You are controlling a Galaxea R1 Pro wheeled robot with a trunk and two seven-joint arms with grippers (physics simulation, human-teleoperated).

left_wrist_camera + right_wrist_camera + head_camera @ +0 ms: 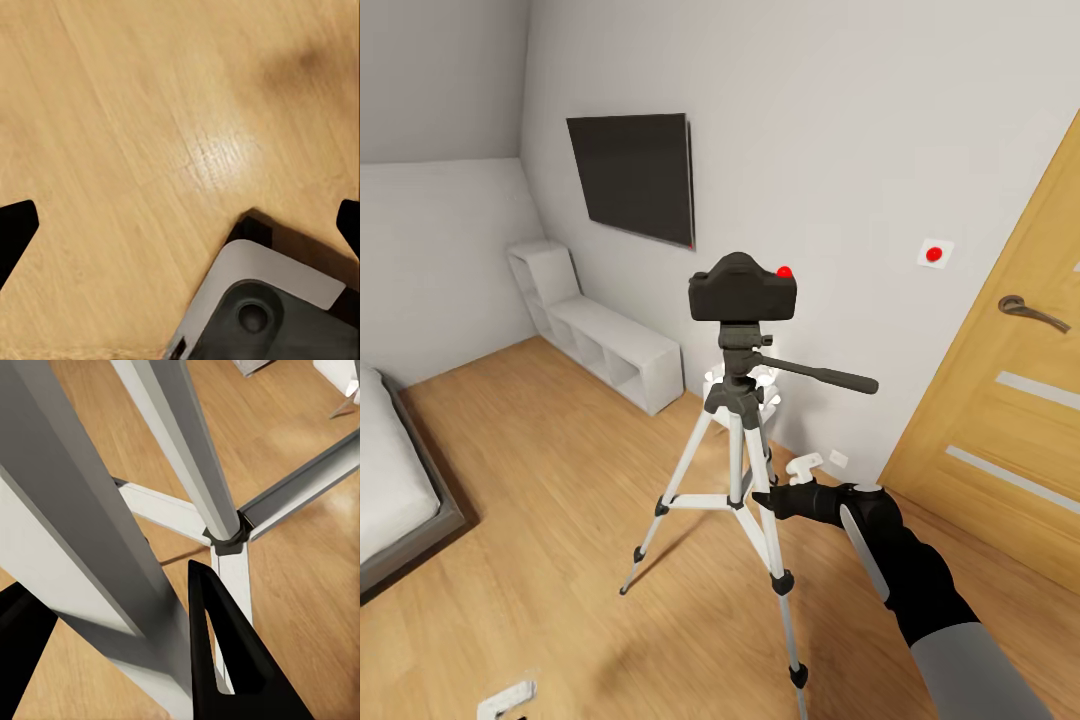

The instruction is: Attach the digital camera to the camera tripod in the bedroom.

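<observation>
The black digital camera [743, 288], red dot on top, sits upright on the pan head of the camera tripod [735, 440], which stands on the wood floor with its legs spread. The tripod's long black handle [825, 376] points right. My right gripper [760, 497] reaches in low from the right and is shut on one silver tripod leg [90, 532] beside the brace joint [229, 540]; a black finger [225, 660] shows on each side of that leg. My left gripper [180, 225] is open over bare floor, holding nothing.
A wall TV [630, 178] and white cube shelves [610, 345] stand behind the tripod on the left. The wooden door [1010, 400] is at the right, with a white wall plate [934, 253] beside it. The grey bed [395, 480] lies at the left edge.
</observation>
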